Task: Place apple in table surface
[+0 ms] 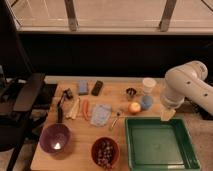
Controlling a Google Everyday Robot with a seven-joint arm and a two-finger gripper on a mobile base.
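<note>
From my console I see the arm [187, 85] reaching in from the right side of the view, with the gripper [167, 114] hanging well above the far right corner of the green tray [159, 162]. I cannot tell whether the gripper is spread or pressed together. Nothing visible hangs from it.

The apple [134, 107] sits on the table surface [80, 155], left of the gripper in the view and apart from it. The blue cup [147, 102] stands between the two, just beside the apple. Beyond the gripper and a little left is the white cup [148, 85], and a small metal cup [131, 92] stands just behind the apple.

Further left of the gripper, past the apple, a utensil [116, 120] lies next to a light blue cloth [101, 115], then comes the carrot [85, 108] and beside it a pale yellowish item [74, 109]. Far across the table from the gripper, near the back edge, lie a blue sponge [83, 87] and a flat black object [97, 88].

Nearer the camera than the gripper and well to its left, a dark red bowl [105, 151] holds small round pieces, and a purple bowl [55, 138] stands beyond that. A black chair [22, 100] is at the left end of the table, farthest from the gripper.
</note>
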